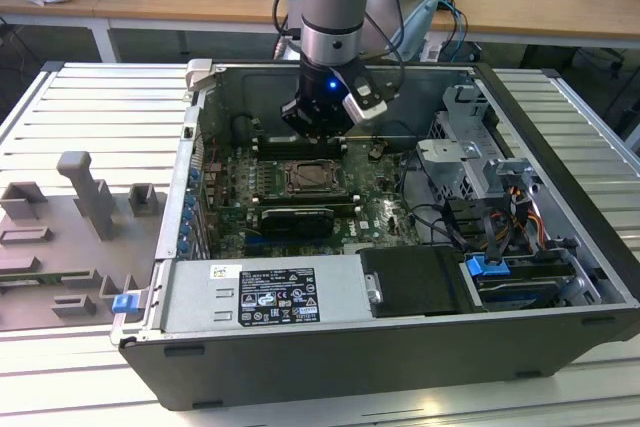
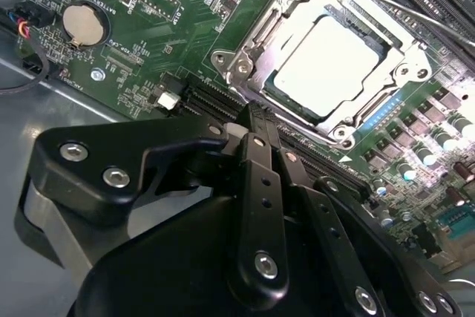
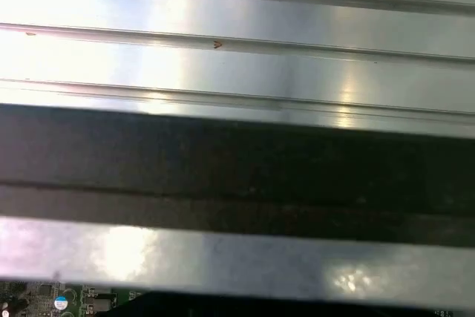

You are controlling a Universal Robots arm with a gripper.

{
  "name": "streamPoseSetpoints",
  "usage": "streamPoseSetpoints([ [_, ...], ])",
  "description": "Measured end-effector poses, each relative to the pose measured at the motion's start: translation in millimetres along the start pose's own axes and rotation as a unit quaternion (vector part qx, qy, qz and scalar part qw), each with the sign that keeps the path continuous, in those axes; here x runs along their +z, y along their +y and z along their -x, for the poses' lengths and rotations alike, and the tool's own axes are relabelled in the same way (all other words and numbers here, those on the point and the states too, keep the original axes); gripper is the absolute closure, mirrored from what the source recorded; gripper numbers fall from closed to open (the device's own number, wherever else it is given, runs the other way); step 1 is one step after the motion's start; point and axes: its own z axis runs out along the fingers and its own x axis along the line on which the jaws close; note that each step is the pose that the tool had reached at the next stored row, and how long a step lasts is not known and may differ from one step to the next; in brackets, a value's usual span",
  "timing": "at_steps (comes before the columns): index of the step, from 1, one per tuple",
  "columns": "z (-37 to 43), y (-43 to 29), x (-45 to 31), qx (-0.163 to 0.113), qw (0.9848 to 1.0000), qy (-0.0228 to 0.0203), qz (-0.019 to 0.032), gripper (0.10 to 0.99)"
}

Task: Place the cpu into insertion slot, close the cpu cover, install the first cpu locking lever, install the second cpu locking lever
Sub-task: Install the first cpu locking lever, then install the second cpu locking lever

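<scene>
At the exterior view's left, a grey moulded tray (image 1: 80, 217) on the ribbed table (image 1: 60, 97). To its right, an open computer case (image 1: 300, 347) with the green board (image 1: 230, 187) lying flat inside. Mid-board, the insertion slot (image 1: 328, 190) (image 2: 223, 61), the cpu (image 1: 305, 177) (image 2: 326, 64) seated in it, ringed by the cpu cover (image 2: 267, 31). Just above the slot's far edge, the gripper (image 1: 318, 132) (image 2: 256, 113), fingers (image 2: 260, 154) pressed together, clamped on nothing. Farther right, a metal drive cage (image 1: 470, 147).
</scene>
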Motion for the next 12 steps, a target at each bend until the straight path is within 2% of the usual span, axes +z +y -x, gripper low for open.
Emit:
streamPoseSetpoints([
  [12,-0.3,-4.3,-0.3,0.0,1.0,0.0,0.0,0.98],
])
